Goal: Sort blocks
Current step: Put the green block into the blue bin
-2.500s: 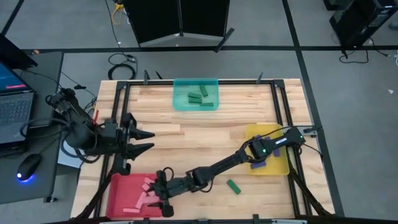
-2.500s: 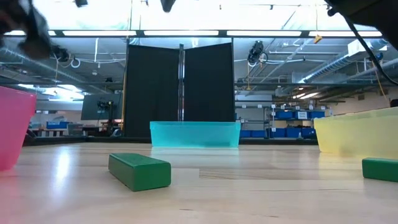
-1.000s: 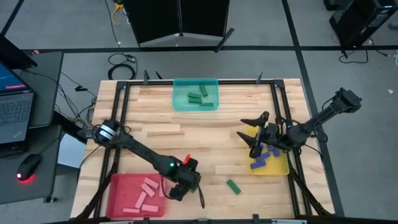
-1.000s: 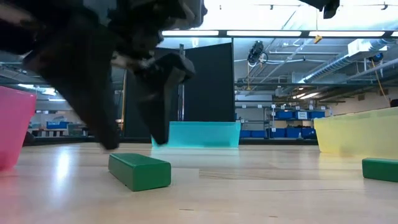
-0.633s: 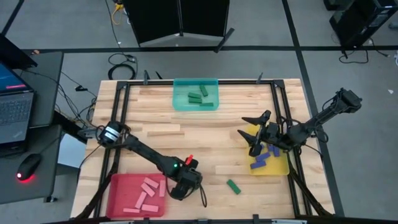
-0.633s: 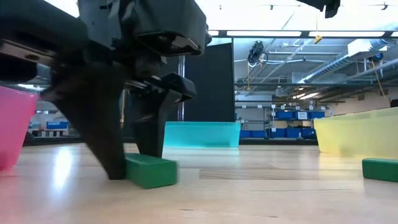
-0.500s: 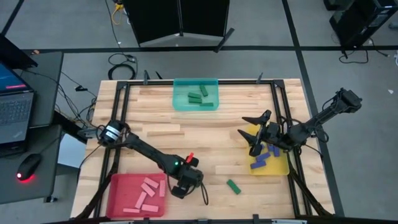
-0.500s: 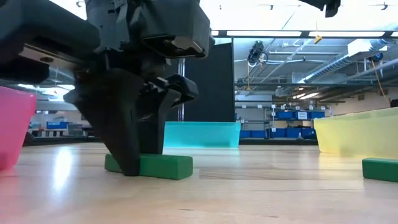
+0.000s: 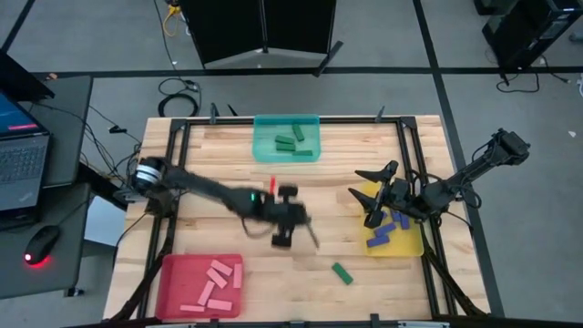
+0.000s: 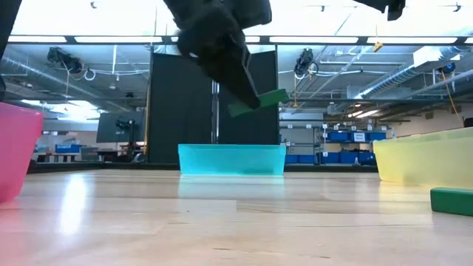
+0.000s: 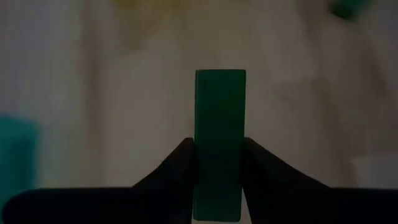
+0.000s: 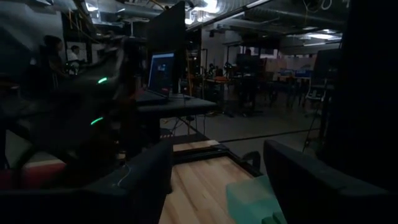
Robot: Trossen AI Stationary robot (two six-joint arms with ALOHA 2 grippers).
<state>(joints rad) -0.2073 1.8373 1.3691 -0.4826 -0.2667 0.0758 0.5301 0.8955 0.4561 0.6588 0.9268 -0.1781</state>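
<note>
1. Pale wooden table [image 9: 228,196], planked, smooth, with a soft sheen in the low view.
2. Translucent plastic trays: teal tray [image 9: 287,138], yellow tray [image 9: 412,241], red tray [image 9: 173,292], walls slightly glossy.
3. Opaque green block [image 11: 219,143], matt and smooth, pinched between matt black plastic-looking fingers [image 11: 180,165].
4. Pink blocks [image 9: 214,281] and blue blocks [image 9: 387,232], flat matt finish.
5. Dark metal frame [image 9: 178,128] round the tabletop, dull.
6. Grey floor [image 9: 91,46], matt, carpet-like.
</note>
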